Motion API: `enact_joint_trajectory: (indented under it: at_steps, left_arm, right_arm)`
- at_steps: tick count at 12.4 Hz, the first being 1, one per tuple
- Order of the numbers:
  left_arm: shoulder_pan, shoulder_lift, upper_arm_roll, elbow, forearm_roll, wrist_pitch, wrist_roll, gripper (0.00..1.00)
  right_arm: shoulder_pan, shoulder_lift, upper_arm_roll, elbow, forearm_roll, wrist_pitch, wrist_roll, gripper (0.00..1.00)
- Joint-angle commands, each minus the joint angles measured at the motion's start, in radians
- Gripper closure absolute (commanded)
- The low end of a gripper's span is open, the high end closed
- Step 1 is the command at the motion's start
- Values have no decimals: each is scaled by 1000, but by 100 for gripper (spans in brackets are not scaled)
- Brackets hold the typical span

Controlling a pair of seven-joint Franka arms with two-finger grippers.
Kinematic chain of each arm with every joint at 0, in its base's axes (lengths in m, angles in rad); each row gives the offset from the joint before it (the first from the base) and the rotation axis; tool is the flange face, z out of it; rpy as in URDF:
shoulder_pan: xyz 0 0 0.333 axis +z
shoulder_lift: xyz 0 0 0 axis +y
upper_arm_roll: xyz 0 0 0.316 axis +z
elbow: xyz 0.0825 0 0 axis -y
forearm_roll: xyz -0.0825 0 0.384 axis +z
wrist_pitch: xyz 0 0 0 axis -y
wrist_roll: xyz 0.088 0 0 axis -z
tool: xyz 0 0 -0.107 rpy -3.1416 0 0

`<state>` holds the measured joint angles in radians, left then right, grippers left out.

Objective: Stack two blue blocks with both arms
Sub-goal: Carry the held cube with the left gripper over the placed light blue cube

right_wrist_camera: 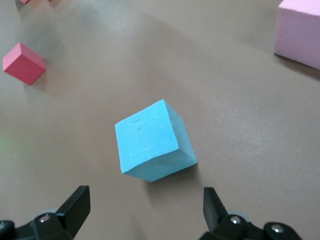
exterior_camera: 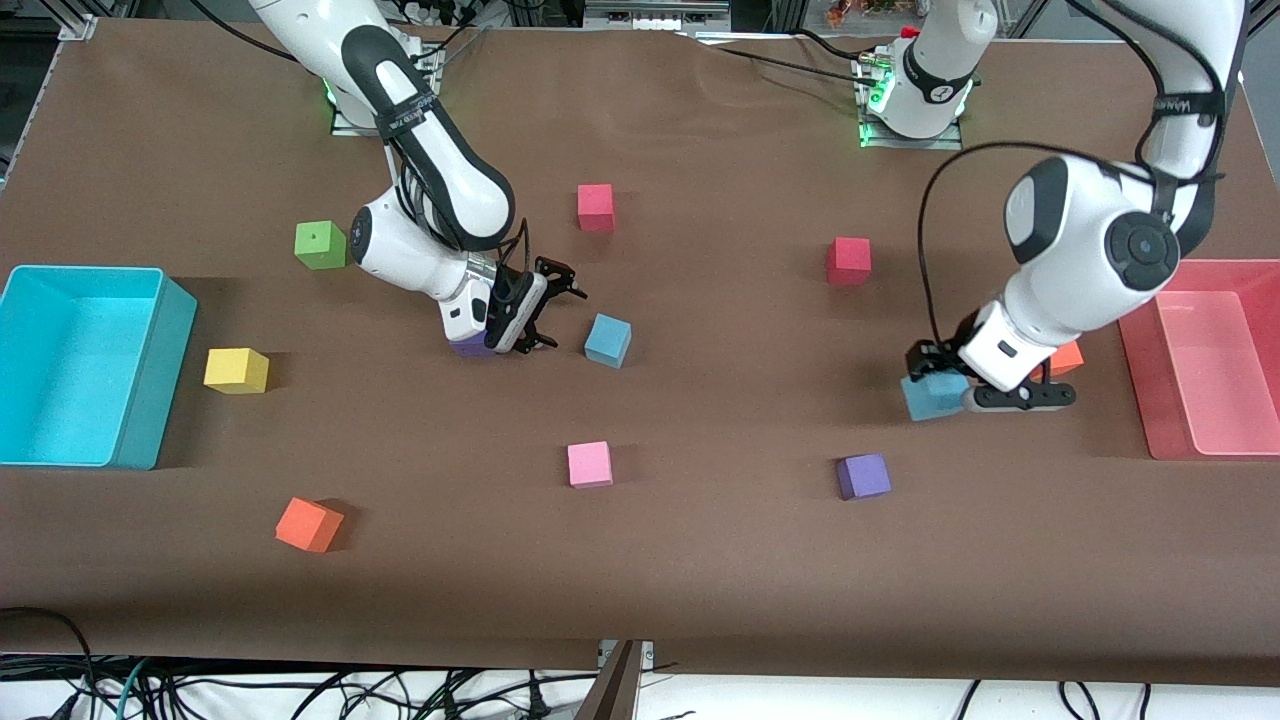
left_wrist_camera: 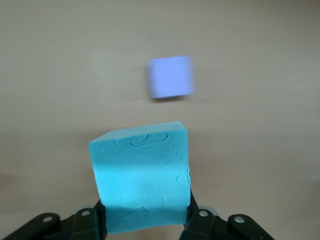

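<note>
One blue block is up above the table toward the left arm's end, and my left gripper is shut on it. In the left wrist view this block fills the space between the two black fingers of the left gripper. The other blue block lies near the table's middle. My right gripper hangs open just beside it, tilted toward it. The right wrist view shows that block a short way ahead of the spread right gripper, untouched.
A cyan bin stands at the right arm's end and a red bin at the left arm's end. Loose cubes lie about: green, yellow, orange, pink, purple, red.
</note>
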<state>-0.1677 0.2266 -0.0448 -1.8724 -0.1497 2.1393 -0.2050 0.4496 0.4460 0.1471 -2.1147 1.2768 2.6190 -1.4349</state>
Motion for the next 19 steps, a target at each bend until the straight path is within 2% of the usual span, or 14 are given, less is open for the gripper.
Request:
enact_joint_trajectory:
  at_steps: [1, 3, 5, 7, 9, 15, 19]
  left_arm:
    - [-151, 52, 5, 122, -24, -42, -173, 100]
    - [-292, 133, 5, 224, -24, -39, -337, 100]
    - [-396, 222, 6, 315, -27, -30, -358, 100]
    - [-479, 305, 14, 401, -25, -12, -364, 100]
    - [-518, 367, 20, 452, -21, -9, -341, 100]
    - [-607, 479, 42, 460, -13, 82, -237, 100]
    - [-636, 491, 49, 460, -14, 83, -238, 100]
  right_arm:
    - [-17, -9, 2, -19, 73, -19, -236, 0]
    - [-16, -9, 2, -48, 236, -22, -370, 0]
    - [-16, -1, 2, -54, 346, -22, -500, 0]
    - [-12, 8, 2, -51, 358, -20, -506, 0]
    - [-12, 16, 2, -51, 358, -20, -513, 0]
    - [4, 59, 3, -31, 358, -22, -529, 0]
    - [21, 102, 3, 19, 357, -17, -549, 0]
